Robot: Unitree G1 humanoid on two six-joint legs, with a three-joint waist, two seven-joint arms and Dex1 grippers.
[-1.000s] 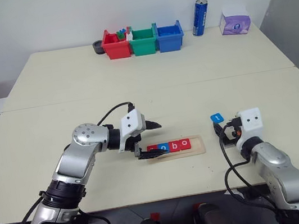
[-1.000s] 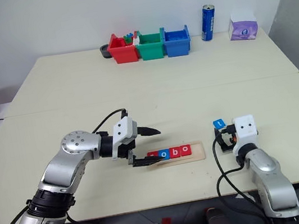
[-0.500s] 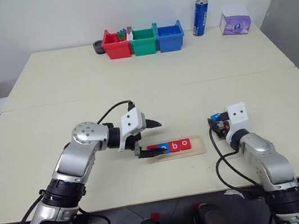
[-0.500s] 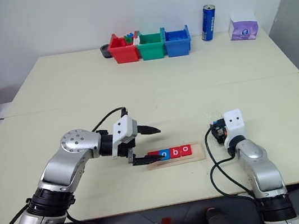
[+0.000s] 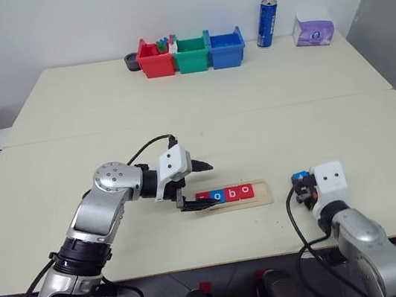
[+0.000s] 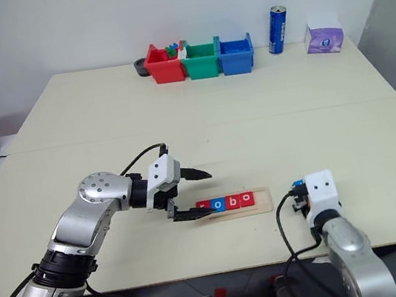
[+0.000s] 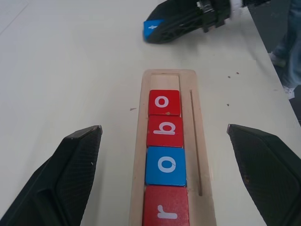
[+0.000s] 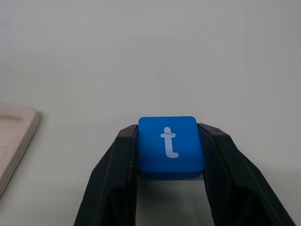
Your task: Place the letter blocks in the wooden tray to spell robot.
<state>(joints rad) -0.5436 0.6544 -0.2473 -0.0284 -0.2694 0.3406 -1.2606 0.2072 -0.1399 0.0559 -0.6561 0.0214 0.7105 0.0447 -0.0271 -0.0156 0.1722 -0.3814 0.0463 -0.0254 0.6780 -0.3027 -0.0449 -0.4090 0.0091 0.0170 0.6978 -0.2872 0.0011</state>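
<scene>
A: What's the setting?

B: A pale cream table (image 5: 199,110) against a white wall. Along its far edge stand a red bin (image 5: 154,57), a green bin (image 5: 191,52), a blue bin (image 5: 225,46), a blue can (image 5: 266,23) and a purple tissue box (image 5: 312,28).

A: And the wooden tray (image 7: 203,141)?

B: It lies near the front edge. Four letter blocks sit in its groove, touching: red r (image 7: 165,211), blue o (image 7: 166,165), red b (image 7: 165,131), red o (image 7: 164,102). The last slot beyond the red o is bare.

A: The grippers?

B: The left gripper (image 5: 192,187) hovers at the tray's r end, fingers spread wide to either side of it, holding nothing. The right gripper (image 8: 171,150) is well to the tray's right, fingers pinched on the sides of the blue t block (image 8: 170,145).
</scene>
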